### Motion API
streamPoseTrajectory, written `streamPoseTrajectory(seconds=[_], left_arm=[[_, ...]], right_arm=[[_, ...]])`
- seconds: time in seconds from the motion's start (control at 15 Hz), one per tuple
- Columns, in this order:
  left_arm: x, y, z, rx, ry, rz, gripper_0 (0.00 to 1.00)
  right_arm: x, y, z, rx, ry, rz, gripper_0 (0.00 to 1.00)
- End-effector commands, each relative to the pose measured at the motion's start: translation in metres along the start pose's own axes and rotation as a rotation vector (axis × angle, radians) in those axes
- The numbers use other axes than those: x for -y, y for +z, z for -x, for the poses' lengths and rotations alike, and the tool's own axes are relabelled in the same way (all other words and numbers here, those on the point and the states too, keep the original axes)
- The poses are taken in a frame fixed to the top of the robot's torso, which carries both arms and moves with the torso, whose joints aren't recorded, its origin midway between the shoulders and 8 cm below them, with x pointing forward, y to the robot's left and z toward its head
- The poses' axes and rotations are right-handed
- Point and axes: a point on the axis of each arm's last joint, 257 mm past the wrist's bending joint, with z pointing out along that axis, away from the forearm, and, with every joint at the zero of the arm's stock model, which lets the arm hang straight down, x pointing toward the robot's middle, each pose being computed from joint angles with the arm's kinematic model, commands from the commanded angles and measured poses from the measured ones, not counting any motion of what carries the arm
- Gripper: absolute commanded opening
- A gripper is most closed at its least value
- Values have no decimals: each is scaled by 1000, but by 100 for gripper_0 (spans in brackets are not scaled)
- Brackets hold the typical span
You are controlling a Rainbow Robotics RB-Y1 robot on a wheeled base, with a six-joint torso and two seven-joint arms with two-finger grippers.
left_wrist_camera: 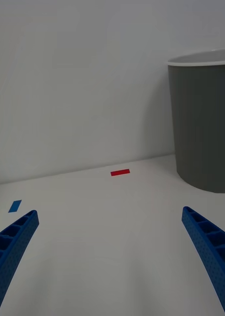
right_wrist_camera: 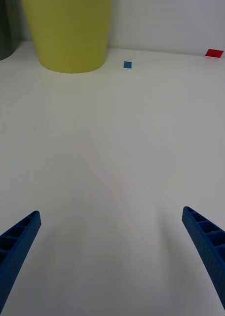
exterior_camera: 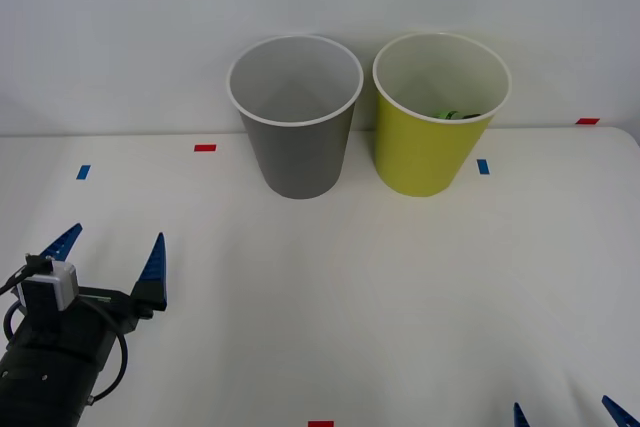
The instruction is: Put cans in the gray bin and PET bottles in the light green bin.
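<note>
PET bottle (exterior_camera: 460, 115) lies inside the light green bin (exterior_camera: 432, 152), beside the gray bin (exterior_camera: 297, 152) at the desk's (exterior_camera: 350, 297) back edge. Left gripper (exterior_camera: 110, 250) and right gripper (exterior_camera: 565, 413) hover near the front corners, jaws wide and empty.

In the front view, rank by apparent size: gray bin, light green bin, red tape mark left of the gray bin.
1. gray bin and light green bin: look alike, not ranked apart.
2. red tape mark: far smaller.
</note>
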Motion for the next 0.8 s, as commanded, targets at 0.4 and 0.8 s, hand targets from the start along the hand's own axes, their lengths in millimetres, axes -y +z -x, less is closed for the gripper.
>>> streamPoseTrajectory(seconds=[0.4, 0.8], left_arm=[[36, -56, -89, -105, -83, -44, 100], [45, -73, -118, -131, 37, -53, 100]], right_arm=[[0, 0, 0, 0, 0, 0, 100], [0, 0, 0, 0, 0, 0, 100]])
